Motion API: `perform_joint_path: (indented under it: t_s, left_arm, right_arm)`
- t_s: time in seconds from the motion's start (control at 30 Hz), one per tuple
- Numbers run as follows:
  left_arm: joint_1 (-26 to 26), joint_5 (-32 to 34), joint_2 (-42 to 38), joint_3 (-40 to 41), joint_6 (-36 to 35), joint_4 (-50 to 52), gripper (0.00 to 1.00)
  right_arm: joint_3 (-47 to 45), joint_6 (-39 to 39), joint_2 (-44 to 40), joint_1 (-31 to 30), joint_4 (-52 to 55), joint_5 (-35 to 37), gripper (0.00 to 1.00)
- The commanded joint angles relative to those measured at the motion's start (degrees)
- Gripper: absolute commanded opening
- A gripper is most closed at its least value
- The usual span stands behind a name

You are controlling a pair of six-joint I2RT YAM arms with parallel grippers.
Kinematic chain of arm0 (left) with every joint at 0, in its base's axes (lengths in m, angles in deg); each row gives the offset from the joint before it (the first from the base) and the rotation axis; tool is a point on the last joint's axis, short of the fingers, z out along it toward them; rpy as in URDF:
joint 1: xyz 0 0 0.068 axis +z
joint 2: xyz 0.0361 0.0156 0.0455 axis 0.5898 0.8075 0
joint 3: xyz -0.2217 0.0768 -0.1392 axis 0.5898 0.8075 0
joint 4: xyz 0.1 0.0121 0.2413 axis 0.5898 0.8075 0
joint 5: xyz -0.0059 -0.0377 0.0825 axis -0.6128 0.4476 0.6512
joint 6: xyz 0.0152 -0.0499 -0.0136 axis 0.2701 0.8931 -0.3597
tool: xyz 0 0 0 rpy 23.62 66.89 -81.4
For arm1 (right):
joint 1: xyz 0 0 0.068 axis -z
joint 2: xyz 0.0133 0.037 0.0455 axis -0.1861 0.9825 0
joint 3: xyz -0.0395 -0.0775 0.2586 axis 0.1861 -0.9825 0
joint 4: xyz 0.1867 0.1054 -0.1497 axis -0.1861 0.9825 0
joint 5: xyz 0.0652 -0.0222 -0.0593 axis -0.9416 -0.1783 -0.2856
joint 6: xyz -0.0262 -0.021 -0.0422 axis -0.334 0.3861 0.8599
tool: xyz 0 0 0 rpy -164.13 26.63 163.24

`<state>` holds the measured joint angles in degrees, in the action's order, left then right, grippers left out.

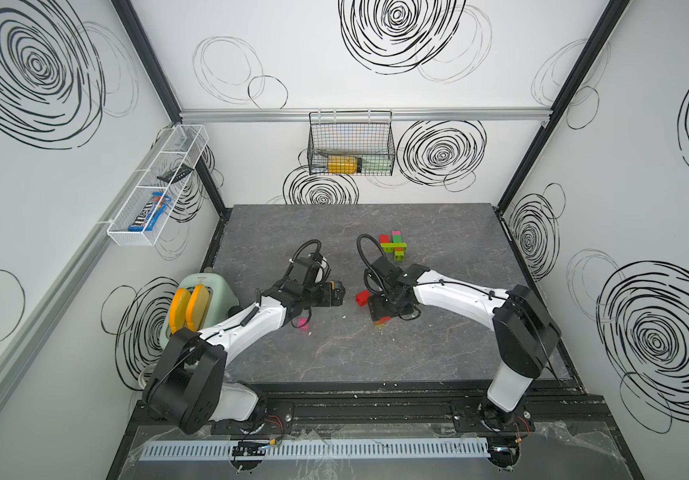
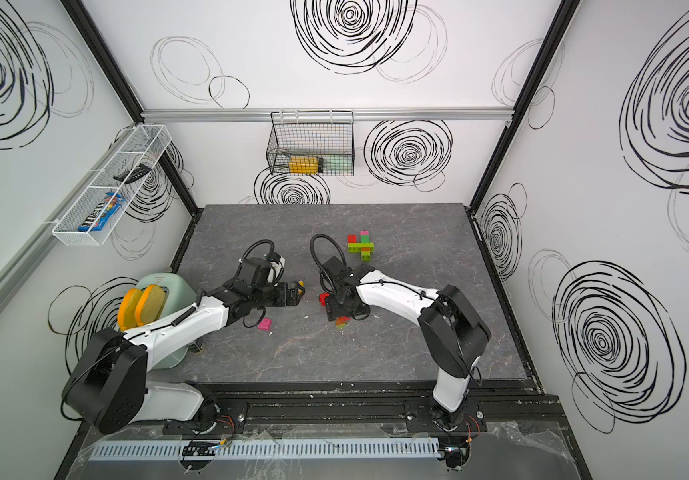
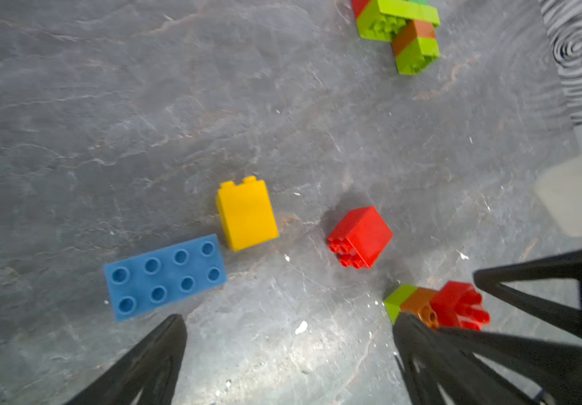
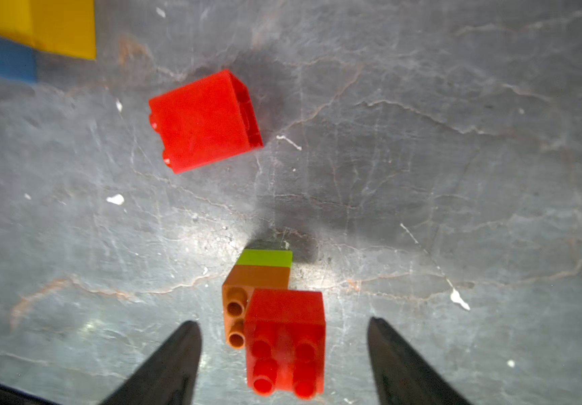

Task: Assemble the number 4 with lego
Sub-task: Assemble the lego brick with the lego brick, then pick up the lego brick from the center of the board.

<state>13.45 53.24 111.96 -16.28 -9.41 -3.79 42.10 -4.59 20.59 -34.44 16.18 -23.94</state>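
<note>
A pink brick lay on the counter beneath the left arm. The left pincer gaped empty near a blue plate, a yellow brick and a red brick. The right pincer stood open astride a lime-orange-red stack without touching it. The joined lego cluster sat farther back.

We saw the right pincer with its two black fingers spread wide over the grey marbled tabletop. Between them, touching neither, lay a short stack of three joined bricks: red nearest the pincer with its studs toward us, then orange, then lime green. Farther off, a single red brick lay on its side. A yellow brick and a blue brick beside it were cut off at the edge of view. White crumbs dotted the surface.
</note>
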Motion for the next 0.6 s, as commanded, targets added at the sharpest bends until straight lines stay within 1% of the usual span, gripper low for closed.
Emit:
perform_joint_path:
  t_s: [0.0, 0.07, 0.17, 0.27, 0.3, 0.4, 0.57]
  left_arm:
    - [3.7, -1.0, 1.9, -1.3, 1.5, -4.1, 0.96]
    - [5.3, -2.8, 4.1, -3.3, 1.1, -4.9, 0.96]
    - [7.2, -6.2, 8.5, -4.9, 1.7, -9.0, 0.96]
    - [9.7, -13.5, 14.6, -8.1, 3.7, -10.6, 0.96]
    - [10.1, -14.2, 15.8, -8.8, 3.8, -11.1, 0.96]
    - [10.4, -12.9, 18.4, -10.2, 2.9, -10.5, 0.96]
    - [9.7, -13.2, 19.8, -7.6, 3.6, -10.8, 0.96]
  right_arm:
    - [-1.3, 0.8, -7.0, 1.8, -3.5, 0.2, 0.97]
    - [-3.1, 1.2, -10.1, 3.0, -5.8, 1.1, 0.97]
    - [-5.9, 1.7, -14.0, 5.2, -9.2, 0.2, 0.97]
    - [-8.5, 2.4, -16.9, 7.0, -12.4, -1.3, 0.97]
    - [-9.1, 2.5, -17.4, 7.3, -12.8, -1.4, 0.97]
    - [-10.6, 2.5, -18.8, 7.7, -13.7, -1.5, 0.98]
    - [-12.5, 2.9, -19.9, 8.2, -14.5, -1.5, 0.98]
